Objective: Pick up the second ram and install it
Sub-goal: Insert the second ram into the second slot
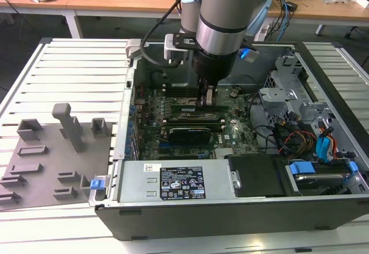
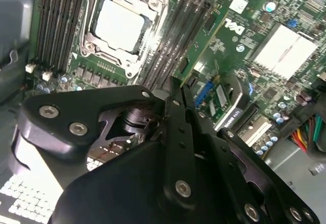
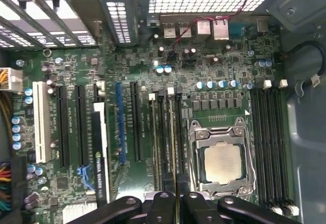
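My gripper (image 1: 207,99) reaches down inside the open computer case (image 1: 121,150), over the motherboard (image 3: 127,71). It is shut on the second ram (image 2: 210,33), a narrow green board that juts out beyond the fingertips (image 2: 175,89). In the first wrist view the ram (image 3: 174,147) shows edge-on, in line with the black memory slots (image 3: 162,132) beside the CPU socket (image 3: 221,160). The stick is low over these slots; whether it touches one I cannot tell. In the second wrist view it runs along the slots (image 2: 175,35) next to the socket (image 2: 119,28).
A second bank of memory slots (image 3: 270,142) lies on the socket's other side. Expansion slots (image 3: 63,127) and a card (image 3: 99,158) sit nearby. In the exterior view a drive cage (image 1: 288,92) and cables (image 1: 300,138) crowd the right, and a grey fixture tray (image 1: 52,150) lies outside.
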Robot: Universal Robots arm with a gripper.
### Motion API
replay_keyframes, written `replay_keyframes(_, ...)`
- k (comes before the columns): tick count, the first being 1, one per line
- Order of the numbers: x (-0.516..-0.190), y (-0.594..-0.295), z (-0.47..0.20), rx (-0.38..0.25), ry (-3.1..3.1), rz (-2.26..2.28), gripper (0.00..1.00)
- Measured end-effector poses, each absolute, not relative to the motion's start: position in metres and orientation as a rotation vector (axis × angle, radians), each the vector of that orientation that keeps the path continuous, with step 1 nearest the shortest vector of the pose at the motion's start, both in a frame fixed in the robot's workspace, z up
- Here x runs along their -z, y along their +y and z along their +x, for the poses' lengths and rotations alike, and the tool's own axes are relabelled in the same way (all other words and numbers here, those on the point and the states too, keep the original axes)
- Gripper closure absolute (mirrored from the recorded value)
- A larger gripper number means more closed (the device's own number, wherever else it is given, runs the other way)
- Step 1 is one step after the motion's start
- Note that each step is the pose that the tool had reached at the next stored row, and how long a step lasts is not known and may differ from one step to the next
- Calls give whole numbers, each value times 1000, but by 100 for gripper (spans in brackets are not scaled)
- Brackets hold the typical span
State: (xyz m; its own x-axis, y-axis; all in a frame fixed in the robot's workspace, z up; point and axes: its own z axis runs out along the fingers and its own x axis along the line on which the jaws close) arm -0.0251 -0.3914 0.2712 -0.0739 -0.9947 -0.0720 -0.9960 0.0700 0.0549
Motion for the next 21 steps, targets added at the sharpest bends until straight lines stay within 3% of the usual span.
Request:
replay_keyframes(9,-243,-385,-30,-132,2290,-2131,87)
replay_keyframes(21,-232,-381,-31,-120,2296,-2136,87)
